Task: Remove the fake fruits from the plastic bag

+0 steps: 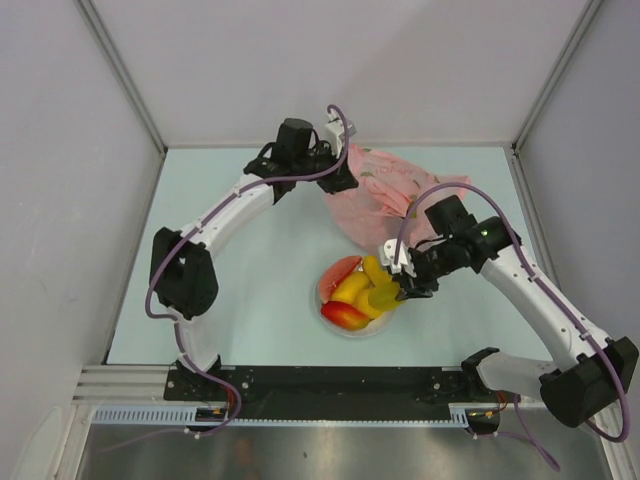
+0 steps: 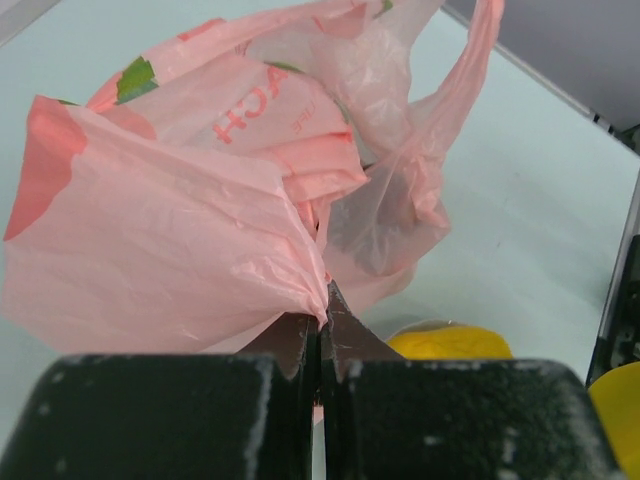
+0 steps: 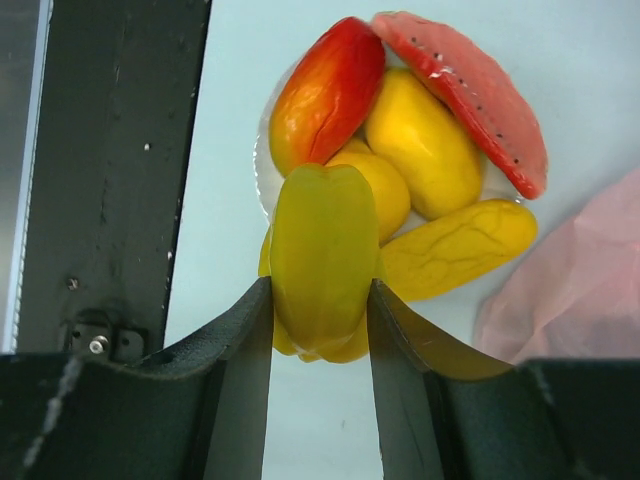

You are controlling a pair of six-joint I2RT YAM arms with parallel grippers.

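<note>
The pink plastic bag (image 1: 385,195) lies crumpled at the back of the table. My left gripper (image 1: 340,178) is shut on a fold of the bag (image 2: 200,220) at its left edge. My right gripper (image 1: 402,288) is shut on a yellow-green fruit (image 3: 322,255) and holds it over the white plate (image 1: 322,310). On the plate lie a red-orange mango (image 3: 325,90), yellow oval fruits (image 3: 422,140), a ribbed yellow fruit (image 3: 458,248) and a pinkish-red slice (image 3: 470,90). The pile also shows in the top view (image 1: 352,295). A yellow fruit (image 2: 450,343) shows in the left wrist view.
The pale table (image 1: 250,300) is walled in by grey panels at the left, back and right. A black strip (image 1: 330,380) runs along the near edge by the arm bases.
</note>
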